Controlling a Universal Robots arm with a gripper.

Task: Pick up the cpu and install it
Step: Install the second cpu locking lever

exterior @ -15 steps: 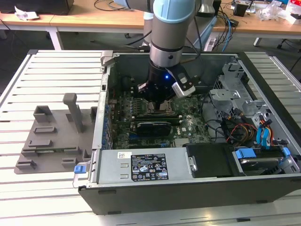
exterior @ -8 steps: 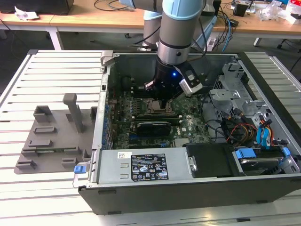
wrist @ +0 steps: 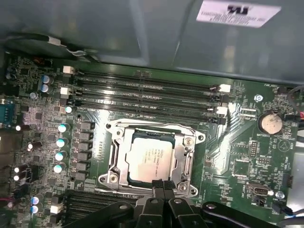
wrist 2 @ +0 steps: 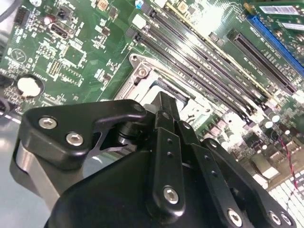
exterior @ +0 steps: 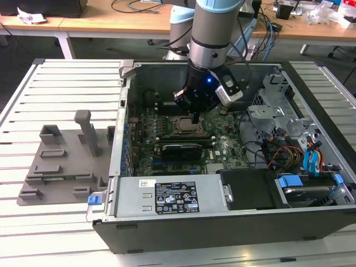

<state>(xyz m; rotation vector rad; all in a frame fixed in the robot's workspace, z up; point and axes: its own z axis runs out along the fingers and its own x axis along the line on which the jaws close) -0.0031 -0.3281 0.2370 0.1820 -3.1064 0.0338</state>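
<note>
It looked like an electronics lab or robotics workshop: an opened computer case (exterior: 233, 183) lay on a slatted metal bench (exterior: 55, 89) beside a grey plastic fixture tray (exterior: 61, 161), with wooden desks (exterior: 111, 19) strewn with cables (exterior: 133, 6) along the far edge.

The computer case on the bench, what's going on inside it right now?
A single robot arm reaches into the open dark computer case, its black gripper poised over the metal-edged socket frame on the green motherboard. The cpu, a small silvery-grey square chip, lies inside that frame, and the fingertips sit over its right side. A grey plastic fixture tray sits outside the case on the exterior view's left.
</note>
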